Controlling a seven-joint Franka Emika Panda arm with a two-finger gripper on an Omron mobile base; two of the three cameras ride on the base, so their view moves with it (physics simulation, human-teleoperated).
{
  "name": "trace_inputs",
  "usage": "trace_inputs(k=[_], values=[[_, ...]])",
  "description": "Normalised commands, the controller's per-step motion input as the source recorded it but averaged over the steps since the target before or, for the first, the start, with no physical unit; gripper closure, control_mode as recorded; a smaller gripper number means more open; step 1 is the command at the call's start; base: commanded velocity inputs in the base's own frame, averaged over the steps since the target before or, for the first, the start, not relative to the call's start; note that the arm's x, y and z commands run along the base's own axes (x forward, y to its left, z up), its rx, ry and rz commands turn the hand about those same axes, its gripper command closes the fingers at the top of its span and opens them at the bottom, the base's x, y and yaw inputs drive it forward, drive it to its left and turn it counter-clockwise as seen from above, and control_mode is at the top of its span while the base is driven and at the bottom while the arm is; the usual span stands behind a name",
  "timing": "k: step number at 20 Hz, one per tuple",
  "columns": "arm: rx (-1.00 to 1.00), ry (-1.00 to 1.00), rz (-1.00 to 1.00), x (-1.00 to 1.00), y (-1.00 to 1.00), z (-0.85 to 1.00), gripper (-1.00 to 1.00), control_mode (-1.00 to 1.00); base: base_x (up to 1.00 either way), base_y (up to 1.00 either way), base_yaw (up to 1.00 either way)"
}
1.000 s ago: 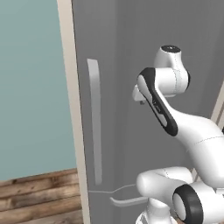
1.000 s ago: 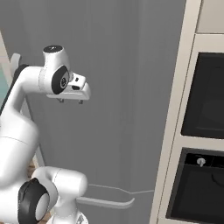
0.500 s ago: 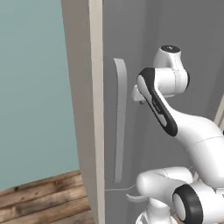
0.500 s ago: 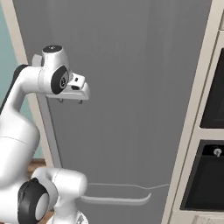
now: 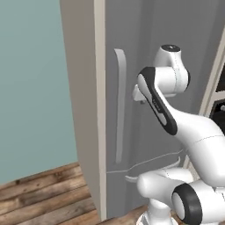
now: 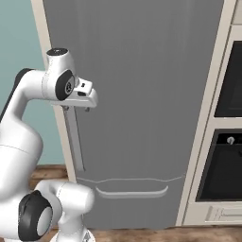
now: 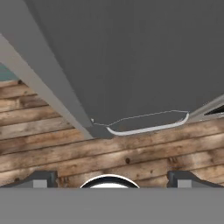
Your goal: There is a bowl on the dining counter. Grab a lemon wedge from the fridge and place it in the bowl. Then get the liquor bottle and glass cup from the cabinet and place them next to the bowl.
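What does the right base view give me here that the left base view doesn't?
Right base view: the whole grey fridge front, its curved lower drawer handle, and black ovens stacked to its right. Left base view: the teal wall, more plank floor, and the fridge's beige side surround. Both: the arm raised in front of the closed door, and the long vertical bar handle.

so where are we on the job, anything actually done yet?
Nothing looks finished. The fridge is shut, so no lemon wedge is out. In hand: the robot is parked facing it, its hand raised near the handle and carrying nothing; its fingers are open. Left: open fridge, wedge to bowl, then bottle and cup.
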Motion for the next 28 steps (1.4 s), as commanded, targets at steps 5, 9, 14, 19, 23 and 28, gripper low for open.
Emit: trace_inputs(k=[5,9,14,19,23,28], values=[[0.0,0.0,0.0,0.0,0.0,0.0,-1.0,1.0,-0.43,0.38,-0.1],[0.0,0.0,0.0,0.0,0.0,0.0,-1.0,1.0,0.0,0.46,-0.04],[0.0,-0.01,-0.04,0.0,0.09,0.0,-1.0,-1.0,0.0,0.19,-0.05],[0.0,-0.18,-0.07,0.0,0.09,0.0,-1.0,-1.0,0.0,0.0,0.0],[0.0,-0.31,-0.03,0.0,0.0,0.0,-1.0,-1.0,0.0,0.0,0.0],[0.0,-0.18,-0.02,0.25,0.02,0.0,-1.0,-1.0,0.0,0.0,0.0]])
